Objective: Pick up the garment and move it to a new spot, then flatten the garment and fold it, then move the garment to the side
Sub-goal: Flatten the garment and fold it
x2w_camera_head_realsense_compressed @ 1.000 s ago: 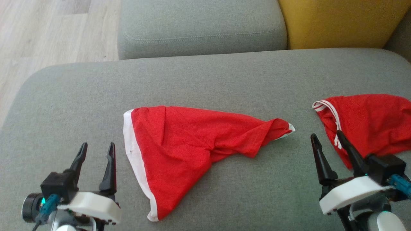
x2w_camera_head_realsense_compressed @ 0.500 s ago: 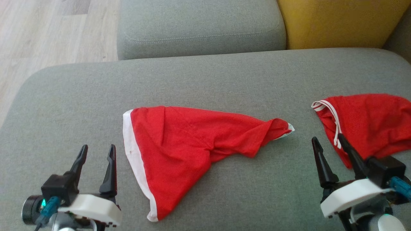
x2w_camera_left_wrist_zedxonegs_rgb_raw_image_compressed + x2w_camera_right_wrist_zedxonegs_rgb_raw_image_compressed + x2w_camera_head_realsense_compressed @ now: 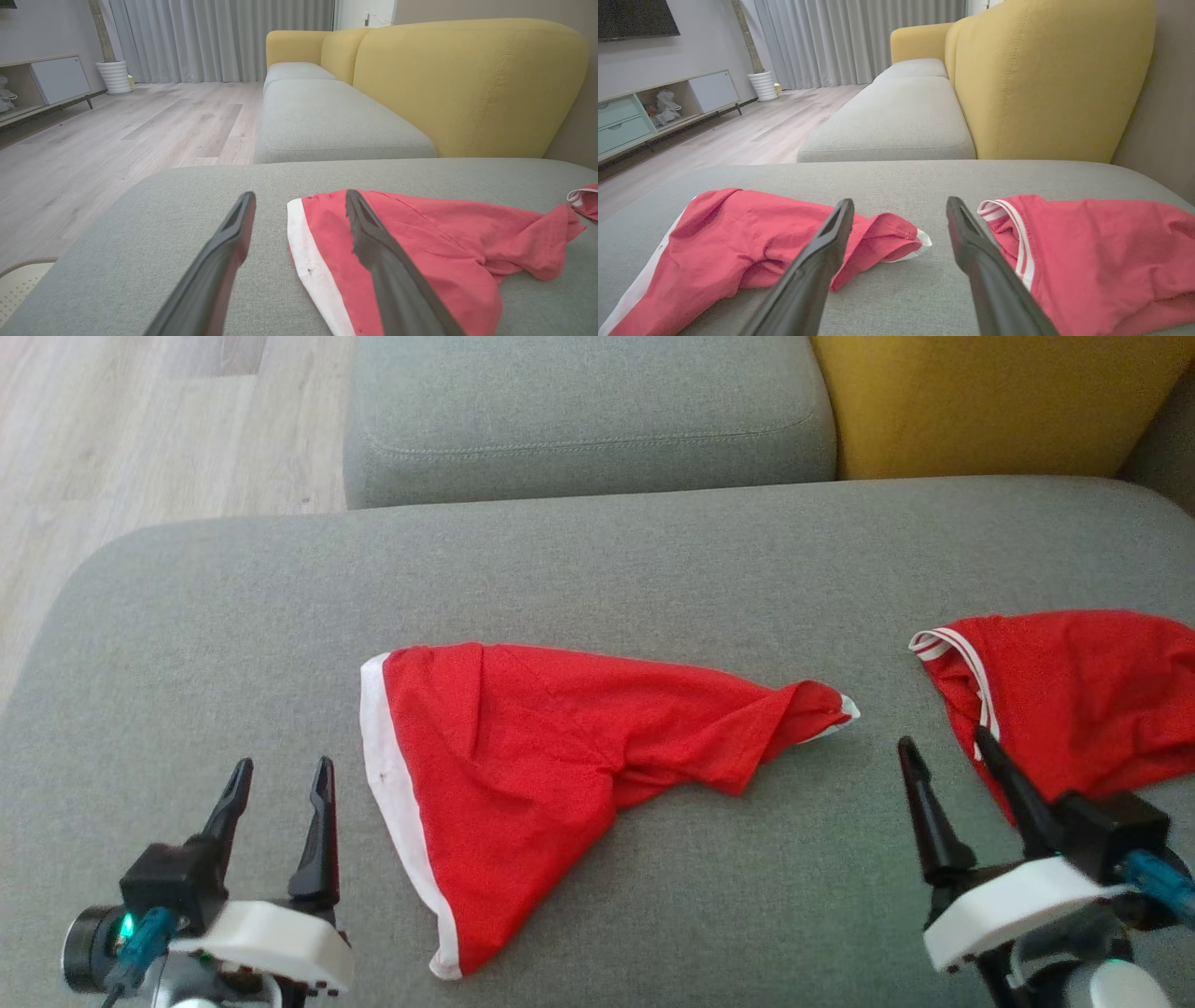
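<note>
Pre-grasp, we reckon; the pick step isn't begun. The red garment [image 3: 523, 775] lies mid-way along the grey seat cushion [image 3: 653, 551], crumpled into a rough wedge. Its wide end w/ the white hem band [image 3: 397, 803] is toward the robot's left, the twisted narrow end [image 3: 826, 707] toward its right.

The L gripper [image 3: 285, 763] hovers just beside the hem band, jaws spread wide, nothing btw them. The R gripper [image 3: 942, 739] sits near the narrow end, jaws also spread and empty. In the head view one of its fingers overlaps a second red garment [image 3: 1083, 681] w/ striped trim at the cushion's right side, apart from the first. We can't tell if they touch.

How we'd do it well (judgement only):
- Go two-handed: L takes the hem band at its near corner, R takes the twisted tip, so the cloth hangs stretched and half-flattens on set-down.
- Come down steep and pinch fabric, not cushion.
- The cloth looks thin and limp and prob. slips from a shallow bite, so bite deep.
- R must avoid the second garment: same colour, close by, easy to snag.
- Lift both ends level, else the wedge twists more.
- Pick a spot w/ room for folding; the bare cushion at far left looks ok.
</note>
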{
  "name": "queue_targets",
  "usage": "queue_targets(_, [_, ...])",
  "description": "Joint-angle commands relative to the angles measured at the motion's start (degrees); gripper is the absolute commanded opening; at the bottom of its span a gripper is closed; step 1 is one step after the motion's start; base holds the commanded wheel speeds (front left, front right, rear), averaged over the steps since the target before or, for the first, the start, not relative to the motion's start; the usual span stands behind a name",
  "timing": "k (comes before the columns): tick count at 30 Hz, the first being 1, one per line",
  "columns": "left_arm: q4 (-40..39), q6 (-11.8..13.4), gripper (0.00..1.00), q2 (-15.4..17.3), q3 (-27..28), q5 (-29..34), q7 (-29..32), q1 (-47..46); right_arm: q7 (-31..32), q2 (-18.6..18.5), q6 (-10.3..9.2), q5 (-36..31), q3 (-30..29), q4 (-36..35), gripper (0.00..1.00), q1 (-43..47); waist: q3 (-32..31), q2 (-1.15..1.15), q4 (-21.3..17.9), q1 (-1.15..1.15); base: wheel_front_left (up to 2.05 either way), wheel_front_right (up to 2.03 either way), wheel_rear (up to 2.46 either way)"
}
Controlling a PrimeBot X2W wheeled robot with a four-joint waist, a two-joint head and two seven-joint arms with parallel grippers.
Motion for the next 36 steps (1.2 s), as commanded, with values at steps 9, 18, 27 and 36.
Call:
queue_targets(9, [-1.3,-0.5,1.00,1.1,1.7,0.1,-0.8,-5.5,1.5,-2.0,0.39,1.8,14.2,0.1,1.00,-4.8,3.0,0.00,1.7,0.00,0.00,0.00,0.00])
queue_targets(18, [0.8,-2.3,1.00,-0.9,0.2,0.7,-2.4,-10.9,0.3,-1.4,0.39,7.1,32.8,12.7,1.00,-13.5,7.9,0.00,5.7,0.00,0.00,0.00,0.00])
queue_targets(27, [3.8,-4.2,1.00,-3.0,-1.0,1.2,-3.9,-15.1,-4.1,0.8,0.39,10.0,33.6,27.4,1.00,-22.1,12.2,0.00,9.0,0.00,0.00,0.00,0.00])
queue_targets(36, [6.3,-5.0,1.00,-4.1,-0.6,1.2,-4.7,-16.1,-7.8,1.2,0.39,14.8,36.7,31.5,0.00,-25.9,13.1,0.00,9.3,0.00,0.00,0.00,0.00])
